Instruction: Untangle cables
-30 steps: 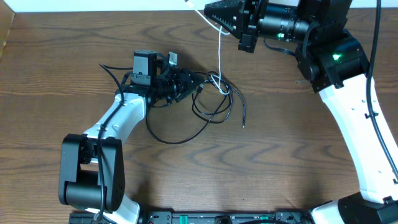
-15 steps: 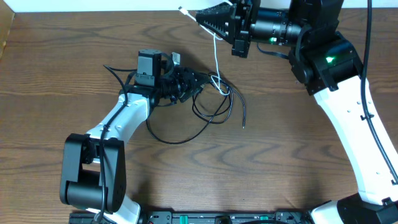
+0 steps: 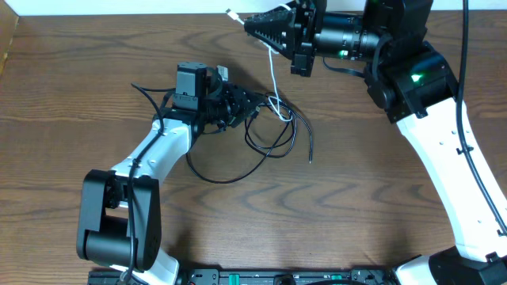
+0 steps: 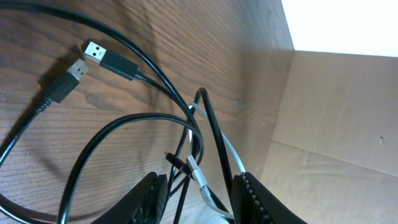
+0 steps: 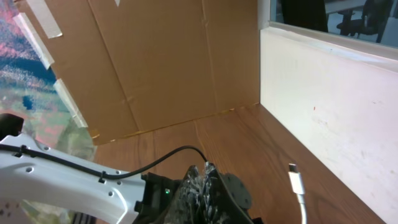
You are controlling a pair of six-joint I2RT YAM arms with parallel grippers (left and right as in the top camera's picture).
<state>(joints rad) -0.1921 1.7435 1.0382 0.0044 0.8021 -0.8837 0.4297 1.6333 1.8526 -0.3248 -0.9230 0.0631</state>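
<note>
The black cable [image 3: 310, 150] lies looped on the wooden table, tangled with the white cable [image 3: 274, 70] near the middle. My left gripper [image 3: 252, 105] sits low at the knot. In the left wrist view its jaws [image 4: 199, 200] stand apart, with black strands and the white cable [image 4: 194, 172] between them. Two USB plugs [image 4: 102, 55] lie farther out. My right gripper [image 3: 249, 22] is raised at the back, shut on the white cable. The white plug [image 5: 296, 182] pokes out beside the shut fingers [image 5: 207, 173].
A white panel [image 5: 323, 81] stands along the table's far edge, and a cardboard wall at its left side. The left arm's own thick black cable [image 3: 146, 93] arcs over the table left of the knot. Bare wood [image 3: 356, 198] spreads in front and to the right.
My right gripper has moved left along the back edge, and the white cable now leans that way. The left gripper has edged slightly toward the knot.
</note>
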